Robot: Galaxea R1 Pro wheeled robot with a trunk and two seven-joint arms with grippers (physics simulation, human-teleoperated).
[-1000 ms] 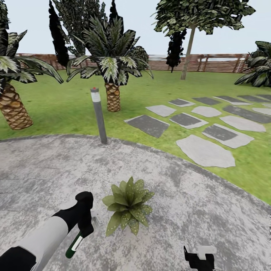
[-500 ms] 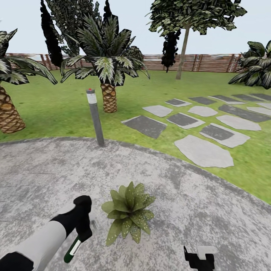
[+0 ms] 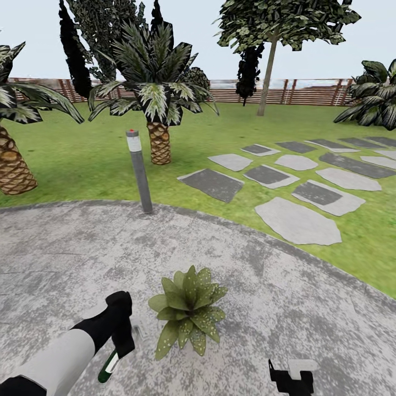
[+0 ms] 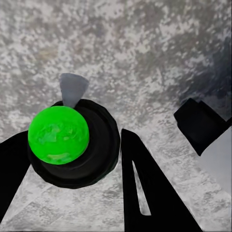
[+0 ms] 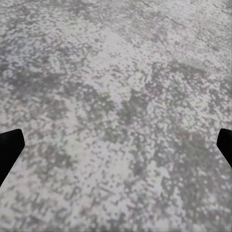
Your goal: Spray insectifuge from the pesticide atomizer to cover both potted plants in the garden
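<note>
The pesticide atomizer (image 3: 109, 367), a slim dark green bottle with a white band, is held in my left gripper (image 3: 123, 342) low over the grey patio. In the left wrist view its bright green cap (image 4: 58, 135) and grey nozzle (image 4: 73, 89) sit between the black fingers (image 4: 145, 193), which are shut on it. One potted plant (image 3: 188, 311), a low rosette of speckled green leaves, stands just right of that gripper; its pot is hidden under the leaves. My right gripper (image 3: 290, 379) hangs open at the bottom edge, over bare paving (image 5: 116, 111).
A grey bollard lamp (image 3: 138, 170) stands at the patio's far edge. Palms (image 3: 157, 110) grow on the lawn behind it, and stepping stones (image 3: 297, 220) run off to the right. A wooden slat fence (image 3: 319, 91) closes the far side.
The head camera shifted slightly between the two earlier frames. My left gripper has sunk a little with the atomizer still in it. The right gripper has stayed put.
</note>
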